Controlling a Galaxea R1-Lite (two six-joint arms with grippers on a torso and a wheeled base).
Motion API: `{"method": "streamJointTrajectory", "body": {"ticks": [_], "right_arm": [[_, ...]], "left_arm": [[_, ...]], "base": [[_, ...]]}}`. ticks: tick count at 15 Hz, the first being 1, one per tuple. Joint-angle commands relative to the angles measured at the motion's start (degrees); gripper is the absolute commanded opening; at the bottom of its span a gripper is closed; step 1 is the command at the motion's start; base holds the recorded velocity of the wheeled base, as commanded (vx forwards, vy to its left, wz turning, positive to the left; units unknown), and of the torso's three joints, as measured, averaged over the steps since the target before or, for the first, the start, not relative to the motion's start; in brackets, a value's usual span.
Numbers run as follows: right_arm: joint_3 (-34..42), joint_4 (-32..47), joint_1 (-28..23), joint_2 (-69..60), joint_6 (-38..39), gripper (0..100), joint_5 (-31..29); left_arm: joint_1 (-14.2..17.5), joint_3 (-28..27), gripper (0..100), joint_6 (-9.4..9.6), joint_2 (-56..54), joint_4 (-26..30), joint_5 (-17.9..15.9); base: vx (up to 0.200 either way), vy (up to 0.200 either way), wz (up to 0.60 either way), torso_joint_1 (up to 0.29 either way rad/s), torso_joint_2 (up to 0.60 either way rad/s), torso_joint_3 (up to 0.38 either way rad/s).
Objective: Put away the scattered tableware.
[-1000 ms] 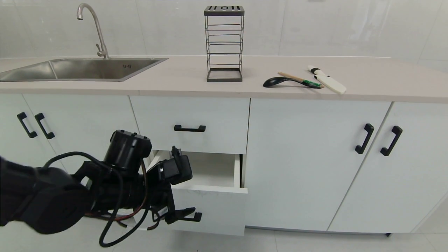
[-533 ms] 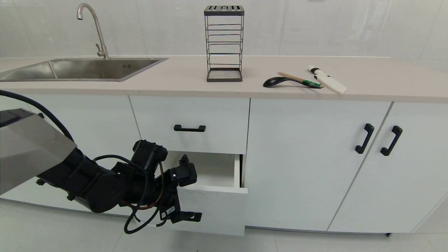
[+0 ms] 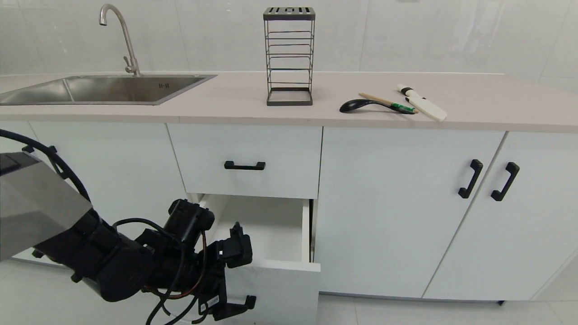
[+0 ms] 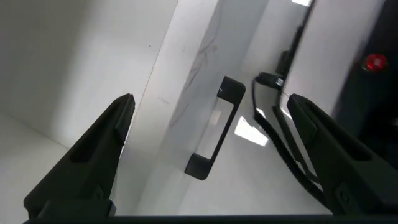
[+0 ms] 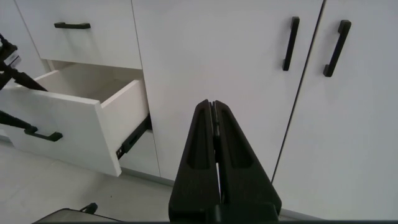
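Left claw (image 4: pixel 210 104) was apart around the drawer handle (image 4: pixel 214 127); drawer (image 3: pixel 275 271) open. Right claw (image 5: pixel 213 109) together, empty. Spoon (image 3: pixel 375 105) and white utensil (image 3: pixel 426 107) lay on tabletop (image 3: pixel 216 101), right side. Likely light, stiff, slick, so grip mid-handle.

All three views, head farthest, share the open drawer (image 3: pixel 280 293).

The black left arm (image 3: pixel 117 266) carries looped cables (image 3: pixel 56 160), grey casing (image 3: pixel 31 203) and a tapered gripper (image 4: pixel 208 149).

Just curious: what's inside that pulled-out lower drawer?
The drawer shows only bare white floor and walls; the strip just behind its front panel is hidden.
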Motion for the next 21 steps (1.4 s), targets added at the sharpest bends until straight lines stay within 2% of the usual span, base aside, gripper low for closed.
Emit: {"method": "streamJointTrajectory", "body": {"ticks": [1, 3, 5, 6, 7, 9, 10, 11, 12, 13, 14, 15, 16, 17, 18, 19, 20, 21], "right_arm": [[0.00, -0.04, 0.00, 0.07, -0.01, 0, 0.03], [0.00, -0.04, 0.00, 0.07, -0.01, 0, 0.03], [0.00, -0.04, 0.00, 0.07, -0.01, 0, 0.03], [0.00, -0.04, 0.00, 0.07, -0.01, 0, 0.03], [0.00, -0.04, 0.00, 0.07, -0.01, 0, 0.03], [0.00, -0.04, 0.00, 0.07, -0.01, 0, 0.03], [0.00, -0.04, 0.00, 0.07, 0.08, 0, 0.03], [0.00, -0.04, 0.00, 0.07, 0.17, 0, -0.05], [0.00, -0.04, 0.00, 0.07, 0.25, 0, -0.05], [0.00, -0.04, 0.00, 0.07, 0.17, 0, -0.05], [0.00, 0.13, 0.00, 0.07, 0.08, 0, 0.03], [0.00, 0.13, -0.09, 0.07, -0.01, 0, 0.03], [0.00, 0.13, 0.00, 0.07, -0.01, 0, -0.05], [0.00, 0.13, 0.00, 0.07, 0.08, 0, -0.05], [0.00, 0.13, 0.00, 0.07, 0.08, 0, -0.05], [0.00, 0.13, 0.00, 0.07, -0.19, 0, 0.12], [0.00, 0.22, 0.00, 0.07, -0.19, 0, 0.21], [0.00, 0.31, 0.00, 0.07, -0.27, 0, 0.21]], "left_arm": [[0.04, 1.18, 100, -0.29, -4.07, -0.69, 0.08], [0.13, 0.91, 100, -0.64, -6.71, -0.87, -0.10], [0.04, 0.56, 100, -3.45, -10.22, -2.01, -0.80], [-0.48, 0.74, 100, -6.18, -13.65, -2.19, -3.88], [-1.54, 0.83, 100, -8.73, -16.38, -2.27, -5.55], [-4.18, 1.00, 100, -20.59, -23.41, -3.59, -6.16], [-4.09, 1.97, 100, -26.22, -26.92, -7.20, -6.16], [-2.68, 4.61, 100, -27.89, -30.09, -13.26, -6.08], [1.98, 9.70, 100, -28.41, -34.39, -21.52, -6.08], [2.68, 10.58, 100, -28.41, -35.18, -22.58, -6.08], [15.16, 22.01, 100, -28.94, -48.28, -30.93, -6.16], [20.61, 26.93, 100, -30.26, -54.70, -31.89, -6.16], [24.65, 34.49, 100, -34.74, -64.71, -32.16, -6.25], [25.09, 34.93, 100, -41.68, -81.94, -22.58, -6.16], [25.44, 34.05, 100, -46.52, -96.44, -11.85, -6.25], [25.53, 34.75, 100, -47.13, -106.55, -2.89, -6.52], [25.71, 35.19, 100, -46.52, -111.82, 5.02, -6.52], [25.71, 35.19, 100, -46.43, -111.74, 5.11, -6.34]], "base": [[0.000, 0.000, 0.00, 0.000, 0.00, 0.000], [0.000, 0.000, 0.00, 0.000, 0.00, 0.000], [0.000, 0.000, 0.00, 0.000, 0.00, 0.000], [0.000, 0.000, 0.00, 0.000, 0.00, 0.000], [0.000, 0.000, 0.00, 0.000, 0.00, 0.000], [0.000, 0.000, 0.00, 0.000, 0.00, 0.000], [0.000, 0.000, 0.00, 0.000, 0.00, 0.000], [0.000, 0.000, 0.00, 0.000, 0.00, 0.000], [0.000, 0.000, 0.00, 0.000, 0.00, 0.000], [0.000, 0.000, 0.00, 0.000, 0.00, 0.000], [0.000, 0.000, 0.00, 0.000, 0.00, 0.000], [0.000, 0.000, 0.00, 0.000, 0.00, 0.000], [0.000, 0.000, 0.00, 0.000, 0.00, 0.000], [0.000, 0.000, 0.00, 0.000, 0.00, 0.000], [0.000, 0.000, 0.00, 0.000, 0.00, 0.000], [0.000, 0.000, 0.00, 0.000, 0.00, 0.000], [0.000, 0.000, 0.00, 0.000, 0.00, 0.000], [0.000, 0.000, 0.00, 0.000, 0.00, 0.000]]}}
